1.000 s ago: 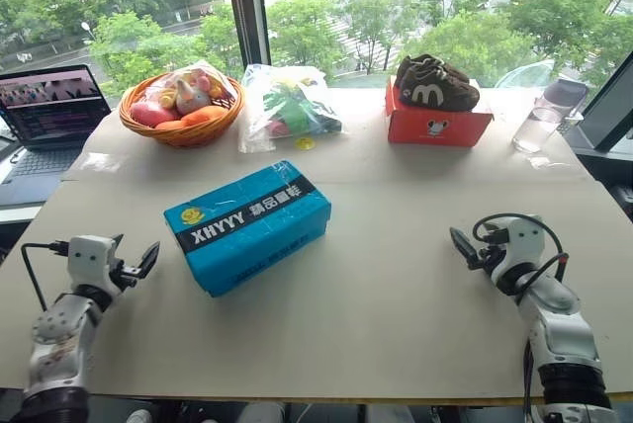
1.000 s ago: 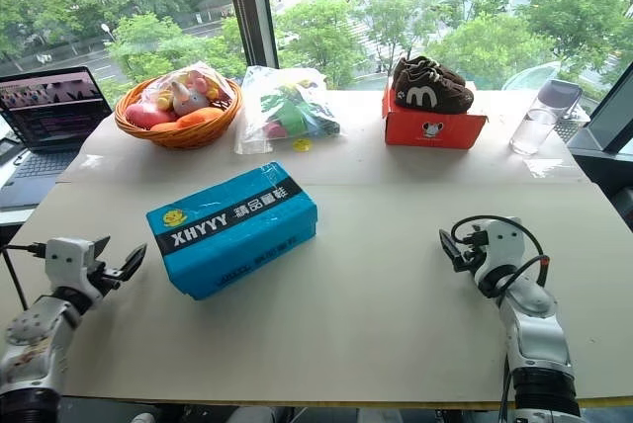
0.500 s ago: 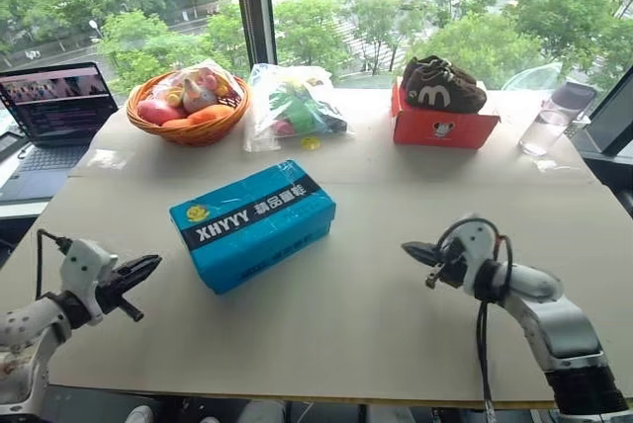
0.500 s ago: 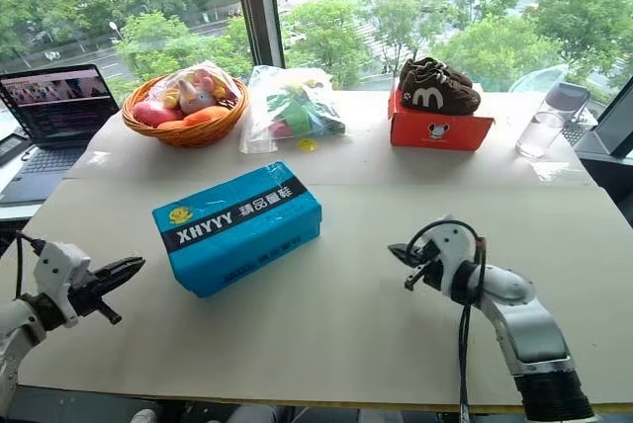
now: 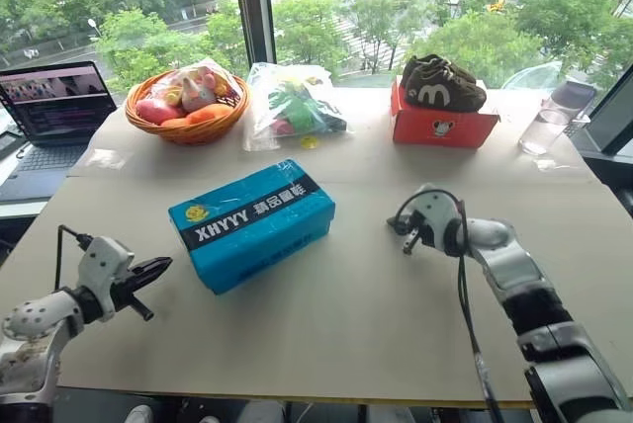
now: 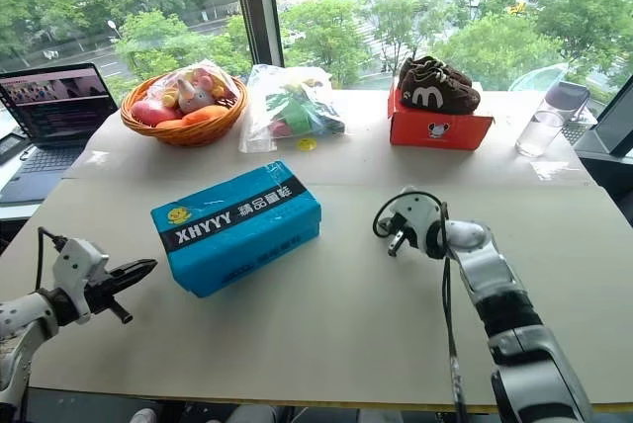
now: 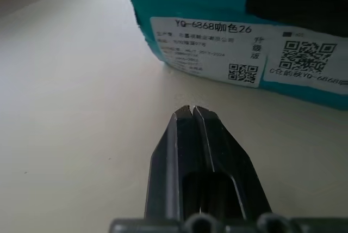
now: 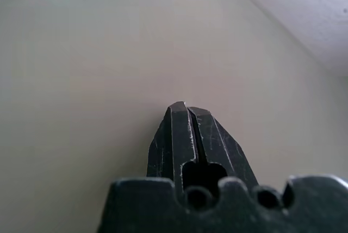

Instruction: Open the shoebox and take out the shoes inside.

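Head views: we list the shoebox (image 5: 251,224), lid on, lying slantwise mid-desk (image 5: 346,314) between our tools; left tool (image 5: 156,267), tips together, sits nearer, just off its short end; right tool (image 6: 394,235), pressed together, well apart. Left wrist view: labelled end wall just ahead. Right wrist view: bare desk. Window behind.

A bright blue shoebox (image 5: 251,223) is being shown on the pale beige bench (image 5: 356,314) — crossed by a black band with white "XHYYY" lettering and marked by a yellow round sticker. Dark brown shoes (image 5: 442,83) with a white "m" are being carried on a red-orange box (image 5: 442,126).
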